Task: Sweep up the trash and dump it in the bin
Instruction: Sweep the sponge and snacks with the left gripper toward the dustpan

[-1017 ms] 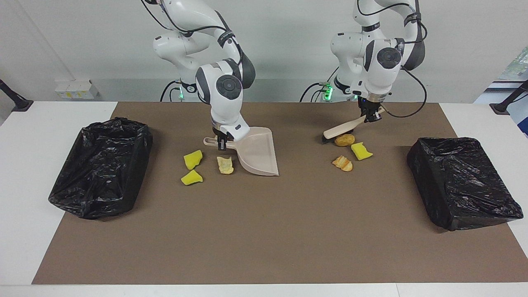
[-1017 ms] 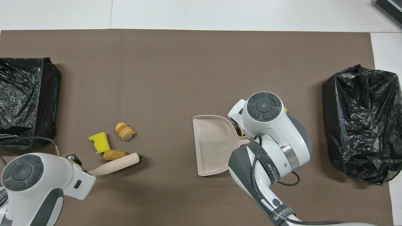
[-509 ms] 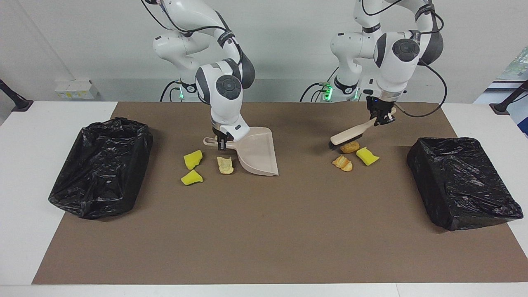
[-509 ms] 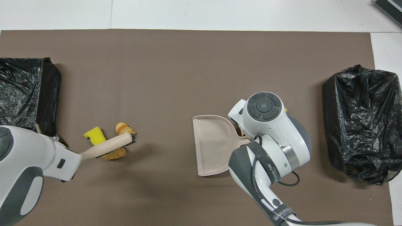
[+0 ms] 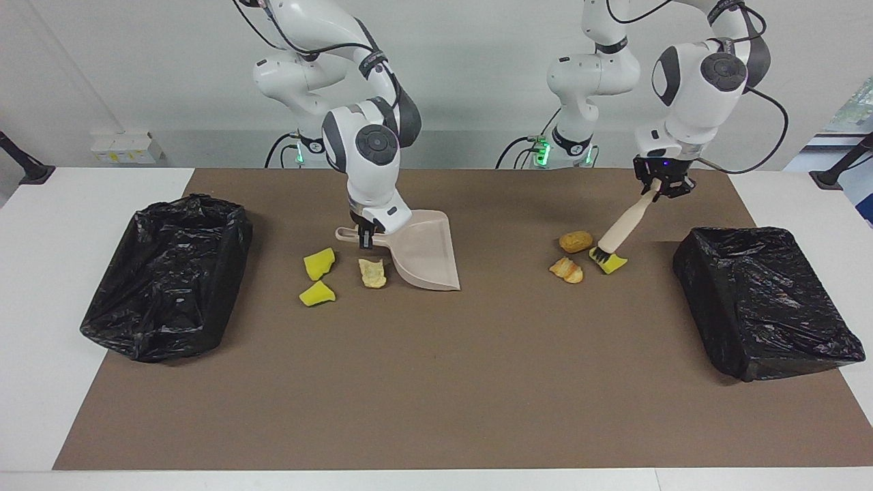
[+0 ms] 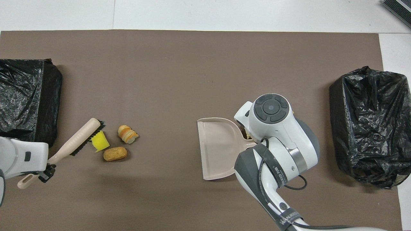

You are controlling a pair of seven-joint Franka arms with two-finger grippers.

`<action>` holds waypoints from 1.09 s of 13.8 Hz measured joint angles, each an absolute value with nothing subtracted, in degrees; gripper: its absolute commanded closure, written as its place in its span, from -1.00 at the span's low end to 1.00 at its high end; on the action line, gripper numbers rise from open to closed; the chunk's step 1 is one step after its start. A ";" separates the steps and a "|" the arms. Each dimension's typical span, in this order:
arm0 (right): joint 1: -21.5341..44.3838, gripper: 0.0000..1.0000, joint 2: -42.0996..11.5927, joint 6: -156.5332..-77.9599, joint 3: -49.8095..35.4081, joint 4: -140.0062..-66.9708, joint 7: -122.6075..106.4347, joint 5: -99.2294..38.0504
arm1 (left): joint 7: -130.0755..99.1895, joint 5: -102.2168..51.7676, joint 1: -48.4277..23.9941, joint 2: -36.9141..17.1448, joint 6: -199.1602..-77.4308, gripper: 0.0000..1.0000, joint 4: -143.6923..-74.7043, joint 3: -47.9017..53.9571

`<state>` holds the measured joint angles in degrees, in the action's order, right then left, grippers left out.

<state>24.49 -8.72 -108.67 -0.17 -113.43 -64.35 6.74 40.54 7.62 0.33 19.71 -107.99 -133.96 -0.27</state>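
The left end effector (image 5: 660, 188) is clenched on the brush (image 5: 622, 228), bristles raised above a yellow wedge (image 5: 612, 262) near that end's bin (image 5: 764, 300); the right end effector (image 5: 366, 236) grips the dustpan (image 5: 426, 252). The trash (image 5: 571, 270) lies well apart from the pan, so a hard stroke could scatter pieces across the counter (image 5: 423, 382).

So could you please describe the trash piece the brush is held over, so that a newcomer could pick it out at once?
Start at the black bin at the left arm's end of the table. Beside it lie three trash bits, with the brush raised above the table. The one under its bristles is the yellow foam wedge; its two neighbours are golden-brown and bread-like.
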 measured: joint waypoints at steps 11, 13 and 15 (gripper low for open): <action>24.44 1.00 -8.69 -108.67 -0.18 -113.56 -64.35 6.74 | -2.20 9.66 0.66 18.91 -107.72 1.00 -138.63 1.57; 24.41 1.00 -8.67 -108.67 -0.17 -113.70 -64.35 6.74 | -8.43 9.66 -1.32 18.30 -108.22 1.00 -140.74 1.64; 24.40 1.00 -8.60 -108.67 -0.17 -113.80 -64.35 6.74 | -13.35 9.67 -4.35 17.68 -108.47 1.00 -142.24 1.77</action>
<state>24.40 -8.60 -108.67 -0.17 -113.80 -64.35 6.74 -13.35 9.67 -4.35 17.68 -108.47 -142.24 1.77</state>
